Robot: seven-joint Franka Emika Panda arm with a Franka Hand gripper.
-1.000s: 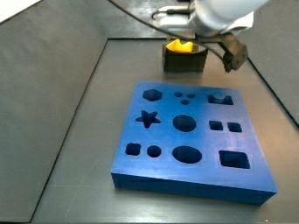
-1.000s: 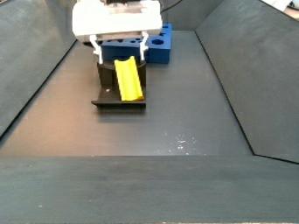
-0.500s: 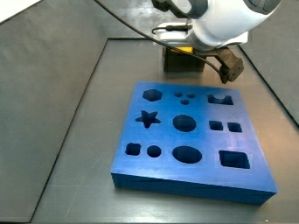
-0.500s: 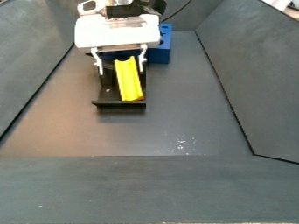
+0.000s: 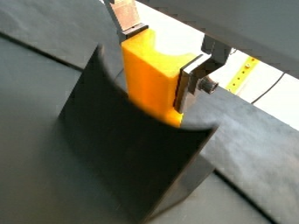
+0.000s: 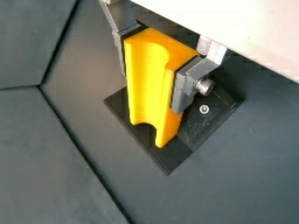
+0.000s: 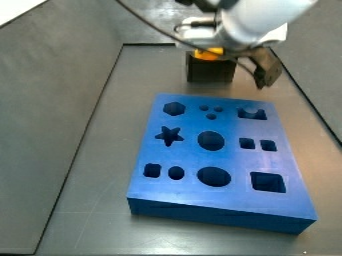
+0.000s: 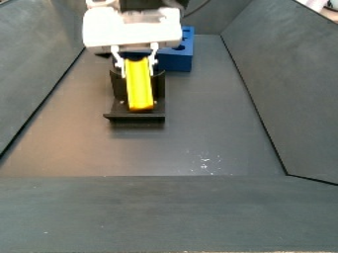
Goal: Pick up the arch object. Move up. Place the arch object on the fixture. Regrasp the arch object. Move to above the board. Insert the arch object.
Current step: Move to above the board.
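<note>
Regrasp step, by the look of it. The arch object [image 6: 152, 87] is seated in the fixture [image 5: 128, 144], propped against its upright with the notched end down near the base plate. The gripper [image 6: 155, 54] is lowered over it, a silver finger [image 6: 194, 74] seen at each side face in both wrist views; the jaws are narrowed around the piece, but firm contact cannot be told. The fixture is presumably used to hold the piece steady so a squarer grip can be taken. In a side view the board [image 7: 214, 160] lies just beside the fixture, its arch cut-out [image 7: 251, 116] empty, so insertion is not yet done.
</note>
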